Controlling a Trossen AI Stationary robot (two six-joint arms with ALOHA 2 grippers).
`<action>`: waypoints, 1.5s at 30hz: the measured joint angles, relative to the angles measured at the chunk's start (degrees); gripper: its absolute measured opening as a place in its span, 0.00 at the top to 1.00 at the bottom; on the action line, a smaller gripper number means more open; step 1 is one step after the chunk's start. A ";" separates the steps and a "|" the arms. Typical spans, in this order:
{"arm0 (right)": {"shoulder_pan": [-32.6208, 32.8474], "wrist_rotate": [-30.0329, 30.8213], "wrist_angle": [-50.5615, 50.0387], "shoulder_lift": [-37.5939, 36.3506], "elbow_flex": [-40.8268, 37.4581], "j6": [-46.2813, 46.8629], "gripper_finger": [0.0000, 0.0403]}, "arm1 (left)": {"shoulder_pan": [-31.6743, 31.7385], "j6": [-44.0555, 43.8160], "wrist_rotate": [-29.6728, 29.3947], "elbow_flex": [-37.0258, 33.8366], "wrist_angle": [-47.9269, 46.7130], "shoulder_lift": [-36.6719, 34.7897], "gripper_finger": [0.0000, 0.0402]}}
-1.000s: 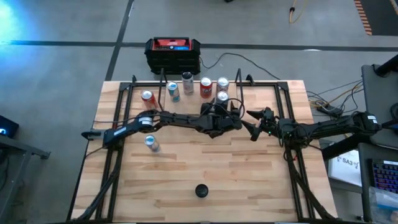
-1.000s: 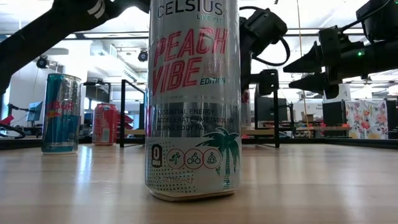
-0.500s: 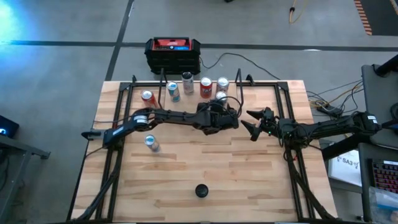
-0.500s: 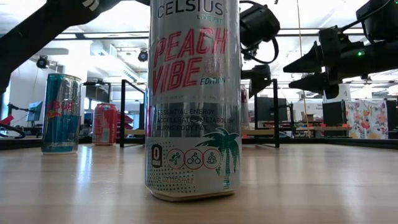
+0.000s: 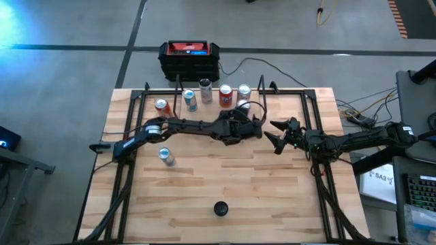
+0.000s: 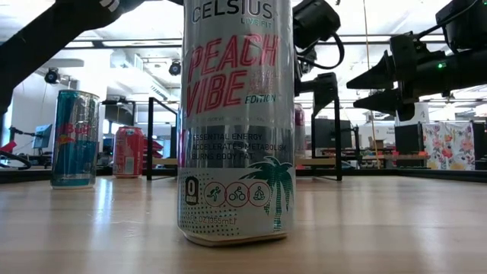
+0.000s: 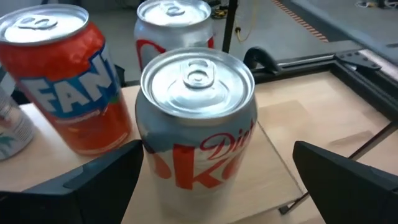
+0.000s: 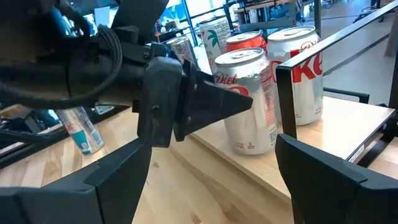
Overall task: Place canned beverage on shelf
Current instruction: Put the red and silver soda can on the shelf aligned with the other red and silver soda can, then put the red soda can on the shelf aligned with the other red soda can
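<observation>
fingers (image 7: 106,177) of the left gripper (image 7: 217,180) stood spread wide around the upright silver-and-red diet coke can (image 7: 198,127), not pinching it. it stood on the light-wood shelf plank (image 7: 273,165).

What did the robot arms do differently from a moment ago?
The left gripper has stayed at the Diet Coke can standing on the shelf; its fingers are open on either side of the can, not touching it. The right gripper stayed open where it waits, right of the shelf. The cans on the shelf and the table did not move.
</observation>
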 joint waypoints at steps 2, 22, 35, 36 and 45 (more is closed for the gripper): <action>0.01 0.00 0.00 0.00 0.00 0.00 0.19 | 0.16 0.93 0.31 0.00 1.11 0.00 0.01; 0.00 0.00 0.00 0.00 0.00 0.02 0.19 | -0.78 -8.74 9.04 0.00 -16.49 -4.71 0.01; 0.00 0.01 0.00 0.00 0.00 0.00 0.19 | -4.91 -34.44 26.88 0.00 -58.06 -11.22 0.01; 0.00 0.00 0.00 0.00 0.00 0.01 0.19 | -5.63 -36.27 26.64 0.00 -59.84 -11.71 0.01; 0.00 0.00 -0.09 0.00 0.00 0.00 0.19 | -9.62 -52.72 23.22 -18.12 -59.35 -24.66 0.01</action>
